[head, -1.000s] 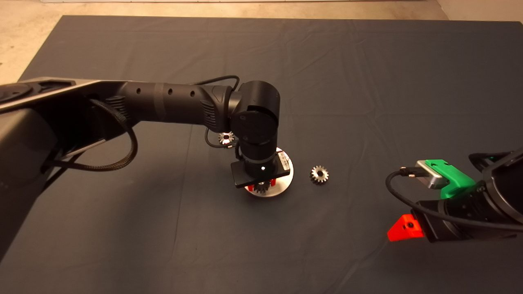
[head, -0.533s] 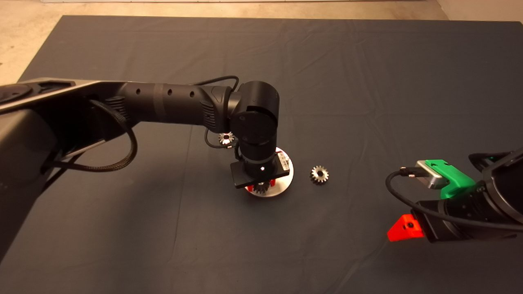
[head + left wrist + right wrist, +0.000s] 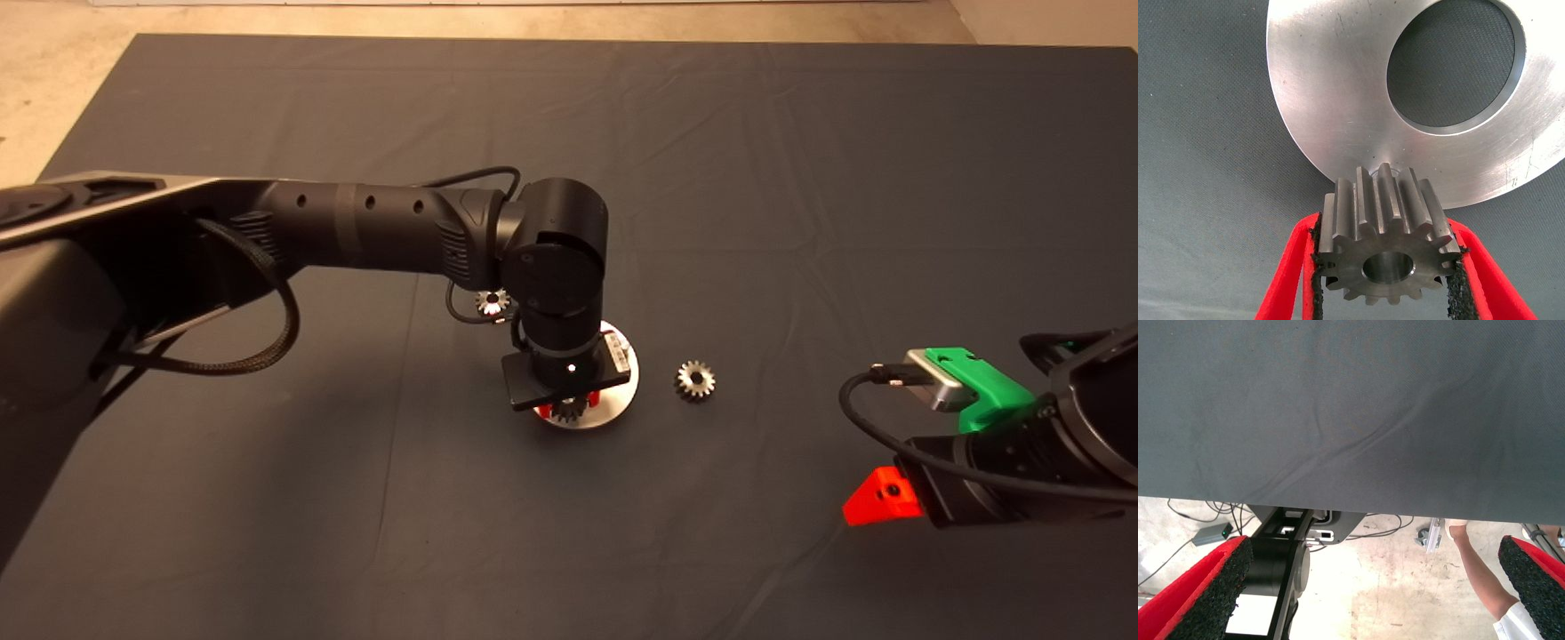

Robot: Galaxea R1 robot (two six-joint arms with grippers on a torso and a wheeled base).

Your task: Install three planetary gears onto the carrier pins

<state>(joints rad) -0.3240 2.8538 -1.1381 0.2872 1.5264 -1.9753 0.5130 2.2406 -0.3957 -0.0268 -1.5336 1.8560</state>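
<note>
Left wrist view shows the left gripper (image 3: 1388,267) clamped on one planetary gear (image 3: 1386,243), bore facing the camera, over the disc (image 3: 1338,100) rim, presumably lining it up with a pin. Right gripper (image 3: 1371,587) waits open, lower right of the head view.

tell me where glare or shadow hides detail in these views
Head view: the black left arm covers most of the flat round silvery-white disc, and a bright glint washes out the small silver gear beside its wrist. Left wrist view: evenly lit, the shiny toothed gear in the left gripper is crisp. Right wrist view: the dark mat is dim against the pale floor.
</note>
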